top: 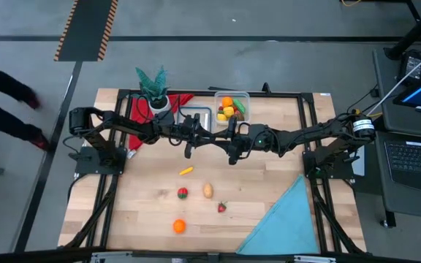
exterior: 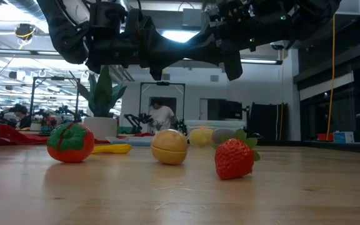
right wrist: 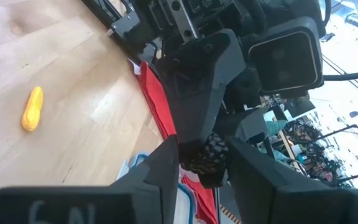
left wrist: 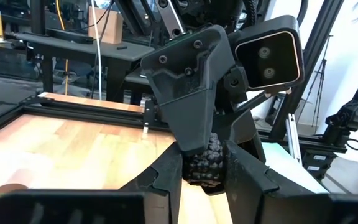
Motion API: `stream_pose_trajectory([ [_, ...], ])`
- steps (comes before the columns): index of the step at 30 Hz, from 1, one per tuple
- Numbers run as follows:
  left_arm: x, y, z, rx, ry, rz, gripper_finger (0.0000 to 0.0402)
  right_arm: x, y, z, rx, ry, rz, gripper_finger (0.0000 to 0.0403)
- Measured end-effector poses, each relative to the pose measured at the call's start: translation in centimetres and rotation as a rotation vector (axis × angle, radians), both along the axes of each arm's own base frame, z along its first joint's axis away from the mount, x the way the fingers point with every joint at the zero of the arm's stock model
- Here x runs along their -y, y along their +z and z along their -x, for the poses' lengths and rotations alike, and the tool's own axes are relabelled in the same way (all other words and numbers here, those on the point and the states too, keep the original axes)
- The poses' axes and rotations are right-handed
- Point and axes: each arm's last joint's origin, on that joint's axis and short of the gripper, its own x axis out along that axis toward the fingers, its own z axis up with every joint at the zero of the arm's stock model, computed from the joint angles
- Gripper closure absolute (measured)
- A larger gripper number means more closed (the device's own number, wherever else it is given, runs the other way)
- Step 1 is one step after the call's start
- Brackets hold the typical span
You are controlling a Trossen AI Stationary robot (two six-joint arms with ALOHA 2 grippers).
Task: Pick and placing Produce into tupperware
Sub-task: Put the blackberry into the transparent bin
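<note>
My left gripper [top: 188, 146] and my right gripper [top: 232, 148] hang above the middle of the pale wooden table [top: 137, 212], nose to nose and very close to each other, both arms reaching in from the sides. In each wrist view a dark knobbly lump [left wrist: 205, 163] sits right where the two grippers meet. It may be a small piece of produce or part of the other gripper, and I cannot tell which. Both grippers are partly open.

The clear rounded-square plastic tub [top: 247, 96] stands at the far edge of the table, just beyond my right gripper, with orange, yellow and green toy produce [top: 229, 109] inside it.

Five pieces lie loose on the wood on the near side of my grippers:
- a slim yellow toy vegetable [top: 186, 171]
- a round red toy tomato with a green top [top: 183, 193]
- a tan rounded toy piece [top: 207, 191] just beside the tomato
- a red toy strawberry [top: 222, 207]
- a toy orange [top: 179, 226], nearest the front edge

A light blue triangular cloth [top: 283, 219] covers the near right corner.
</note>
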Motion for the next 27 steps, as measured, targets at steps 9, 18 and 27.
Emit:
stream_pose_trajectory([
  [9,0.0,0.2,0.0,0.023,0.0,-0.009,0.025,0.0,0.1,0.0,0.012,-0.008,-0.023,0.0283],
  [18,-1.3,0.4,0.6,0.015,-0.105,0.014,0.023,0.0,0.1,0.0,0.011,-0.032,-0.019,0.0284],
  [27,-3.2,-0.2,1.8,-0.019,-0.161,0.062,0.0247,0.2,0.1,0.2,0.013,-0.101,-0.084,0.0284],
])
